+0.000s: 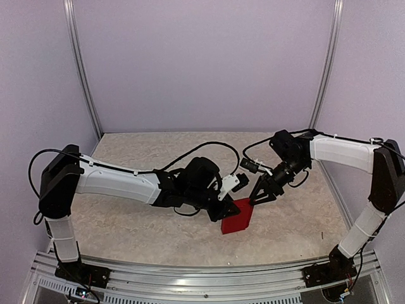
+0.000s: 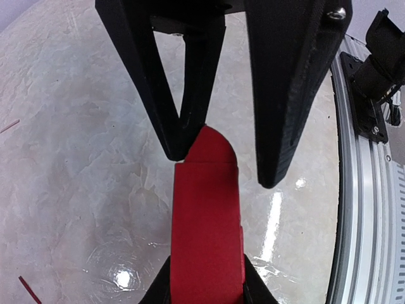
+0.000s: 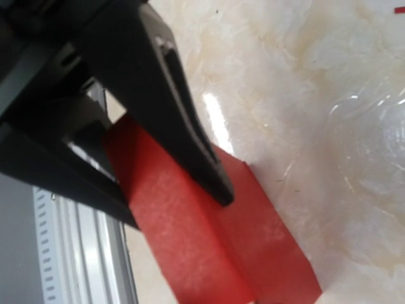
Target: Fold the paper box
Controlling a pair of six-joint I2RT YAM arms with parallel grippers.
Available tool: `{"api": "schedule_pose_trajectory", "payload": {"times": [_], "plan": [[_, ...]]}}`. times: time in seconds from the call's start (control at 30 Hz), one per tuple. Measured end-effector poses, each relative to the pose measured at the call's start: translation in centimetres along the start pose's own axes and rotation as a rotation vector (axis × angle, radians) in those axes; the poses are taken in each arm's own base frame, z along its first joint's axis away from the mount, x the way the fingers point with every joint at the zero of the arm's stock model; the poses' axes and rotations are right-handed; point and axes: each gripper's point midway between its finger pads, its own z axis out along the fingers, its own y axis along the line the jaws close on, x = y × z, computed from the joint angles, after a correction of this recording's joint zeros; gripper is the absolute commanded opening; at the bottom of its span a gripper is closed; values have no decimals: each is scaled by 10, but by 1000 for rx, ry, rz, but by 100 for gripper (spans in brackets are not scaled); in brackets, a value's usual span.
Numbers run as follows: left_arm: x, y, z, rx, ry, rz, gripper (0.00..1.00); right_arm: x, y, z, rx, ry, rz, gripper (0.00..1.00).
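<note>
The paper box (image 1: 239, 217) is bright red, opened out and held up above the marbled table near its middle front. My left gripper (image 1: 226, 212) is shut on one end of it. In the left wrist view the box (image 2: 205, 221) runs up from between my left gripper's (image 2: 205, 294) black fingers and ends in a rounded flap. My right gripper (image 1: 261, 196) stands open over that far end, its fingertips (image 2: 174, 149) on either side of the flap. In the right wrist view the box (image 3: 253, 253) is held between the left gripper's fingers, creased lengthwise.
An aluminium rail (image 1: 202, 275) runs along the near edge of the table, close to the box (image 2: 367, 221). Thin red scraps (image 2: 28, 288) lie on the tabletop. Purple walls with metal posts (image 1: 82, 69) enclose the back and sides.
</note>
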Motion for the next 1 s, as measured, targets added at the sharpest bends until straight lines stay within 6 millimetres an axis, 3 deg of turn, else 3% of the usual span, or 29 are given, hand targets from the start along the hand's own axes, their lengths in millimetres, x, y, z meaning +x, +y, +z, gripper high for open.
{"api": "schedule_pose_trajectory", "payload": {"times": [0.6, 0.8, 1.0], "plan": [[-7, 11, 7, -28, -14, -91, 23, -6, -14, -8, 62, -29, 4, 44], [-5, 21, 4, -20, -57, -91, 24, -13, -20, -26, 49, -81, 27, 46], [3, 51, -12, -27, -75, -136, 25, -22, -14, -51, 9, -117, 48, 48]]}}
